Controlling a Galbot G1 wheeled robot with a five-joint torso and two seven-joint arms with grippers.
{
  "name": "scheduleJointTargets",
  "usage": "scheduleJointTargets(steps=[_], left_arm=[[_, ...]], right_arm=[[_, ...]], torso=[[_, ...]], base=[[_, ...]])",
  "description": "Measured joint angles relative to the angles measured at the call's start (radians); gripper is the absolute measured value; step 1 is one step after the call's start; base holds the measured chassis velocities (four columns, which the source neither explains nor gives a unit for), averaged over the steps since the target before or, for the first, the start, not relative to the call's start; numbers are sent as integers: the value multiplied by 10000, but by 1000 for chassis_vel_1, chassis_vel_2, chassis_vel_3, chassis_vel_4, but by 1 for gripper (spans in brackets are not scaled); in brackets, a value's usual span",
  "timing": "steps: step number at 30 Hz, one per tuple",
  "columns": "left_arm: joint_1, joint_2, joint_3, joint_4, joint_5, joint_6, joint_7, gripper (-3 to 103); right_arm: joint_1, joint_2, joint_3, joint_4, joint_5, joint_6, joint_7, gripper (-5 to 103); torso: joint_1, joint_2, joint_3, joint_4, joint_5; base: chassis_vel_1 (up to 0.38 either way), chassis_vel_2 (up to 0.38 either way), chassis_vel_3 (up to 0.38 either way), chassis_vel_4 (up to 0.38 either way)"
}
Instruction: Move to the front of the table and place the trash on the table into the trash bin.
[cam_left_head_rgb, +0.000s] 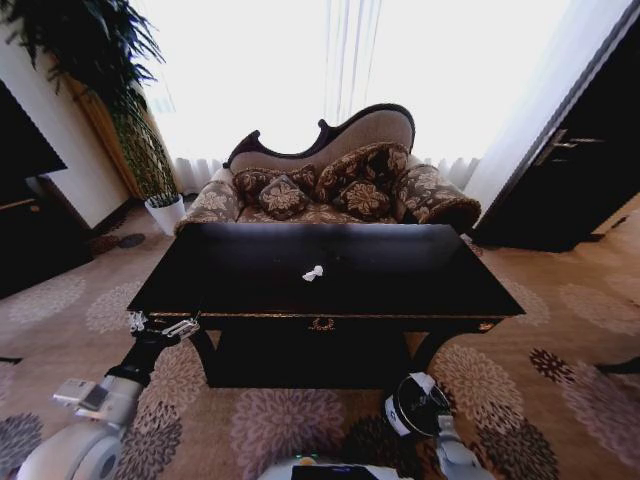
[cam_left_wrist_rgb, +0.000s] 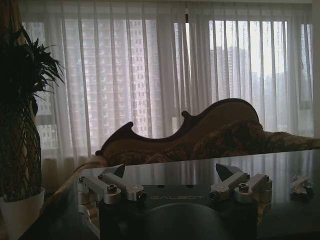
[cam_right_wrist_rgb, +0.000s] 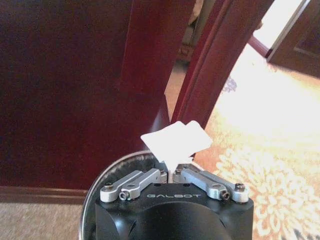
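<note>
Paper wad (cam_left_head_rgb: 313, 272) lies mid-tabletop (cam_left_head_rgb: 400, 280), at twelve o'clock from the robot. Left hand (cam_left_wrist_rgb: 170, 181) hovers spread apart at its near-left corner. Right hand (cam_right_wrist_rgb: 170, 174), low over the bin (cam_right_wrist_rgb: 107, 172), pinches white paper (cam_right_wrist_rgb: 175, 142); dropping it looks next.

head looks down on table (cam_left_head_rgb: 400, 270); left wrist skims it.

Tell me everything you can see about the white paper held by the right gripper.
The white paper is a small, flat-looking sheet with creased, angular corners, standing tilted up from the right gripper, whose fingers are pinched shut on its lower edge. It hangs low in front of the table, directly above the rim of the trash bin, without visibly touching it. The table's reddish front and a curved leg show behind it.
</note>
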Motion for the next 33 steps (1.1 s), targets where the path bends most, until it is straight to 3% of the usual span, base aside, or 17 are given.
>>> scheduleJointTargets(steps=[2, 6, 8, 12, 17, 20, 25, 28, 33], left_arm=[[0, 0, 0, 0, 0, 0, 0, 100], [0, 0, 0, 0, 0, 0, 0, 100], [0, 0, 0, 0, 0, 0, 0, 100], [0, 0, 0, 0, 0, 0, 0, 100], [0, 0, 0, 0, 0, 0, 0, 100], [0, 0, 0, 0, 0, 0, 0, 100], [0, 0, 0, 0, 0, 0, 0, 100], [0, 0, 0, 0, 0, 0, 0, 100], [0, 0, 0, 0, 0, 0, 0, 100]], right_arm=[[-2, -18, 0, -53, 186, -66, -69, 1], [-5, -190, -121, -180, 889, -223, -156, 24], [7, -221, -130, -203, 950, -244, -177, 24], [117, -262, -105, -221, 1192, -323, -172, 46], [-5, -385, -158, -166, 1218, -349, -204, 57], [51, -644, -175, -428, 1340, -367, -286, 73], [-120, -515, -221, -136, 1382, -370, -321, 84], [-829, -182, -270, 898, 1536, -323, -336, 98], [-2130, 214, -217, 2326, 1591, 266, -575, 100]], torso=[[0, 0, 0, 0, 1], [0, 0, 0, 0, 0], [0, 0, -1, 0, 0], [0, 1, 0, 3, 0], [0, 1, 0, 0, 5], [-1, 2, -1, 0, -6], [0, 1, -1, 0, -1], [0, 2, -1, 4, -3], [-1, 2, -1, -1, 1]], base=[[0, 0, 0, 0], [0, 0, 0, 0], [0, 0, 0, 0], [0, 0, 0, 0], [0, 0, 0, 0], [0, 0, 0, 0], [0, 0, 0, 0], [0, 0, 0, 0], [0, 0, 0, 0]])
